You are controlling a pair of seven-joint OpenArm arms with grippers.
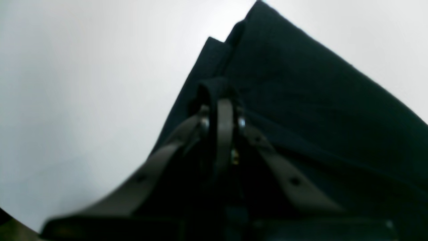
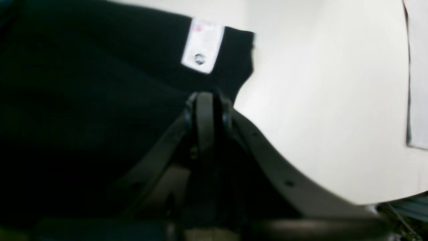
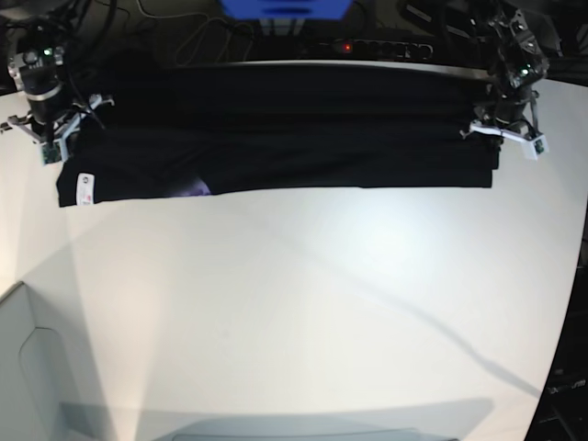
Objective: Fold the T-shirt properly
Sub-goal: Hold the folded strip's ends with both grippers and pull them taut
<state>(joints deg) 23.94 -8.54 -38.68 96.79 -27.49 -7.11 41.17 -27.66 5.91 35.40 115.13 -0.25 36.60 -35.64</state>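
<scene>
The black T-shirt [image 3: 276, 129] lies folded into a long band across the far end of the white table [image 3: 303, 303]. Its white tag [image 3: 84, 188] is at the band's left end, and a small purple patch [image 3: 196, 189] shows at its near edge. My left gripper [image 3: 501, 129] is at the band's right end. In the left wrist view it [image 1: 222, 100] is shut on a fold of the shirt [image 1: 301, 100]. My right gripper [image 3: 53, 138] is at the left end. In the right wrist view it [image 2: 207, 100] is shut on the shirt's edge [image 2: 83, 100], just below the tag [image 2: 202, 45].
A blue box [image 3: 285, 7], a power strip [image 3: 377, 46] and cables lie behind the table's far edge. A pale panel [image 3: 28, 367] stands at the near left corner. The table's right edge curves past the left arm.
</scene>
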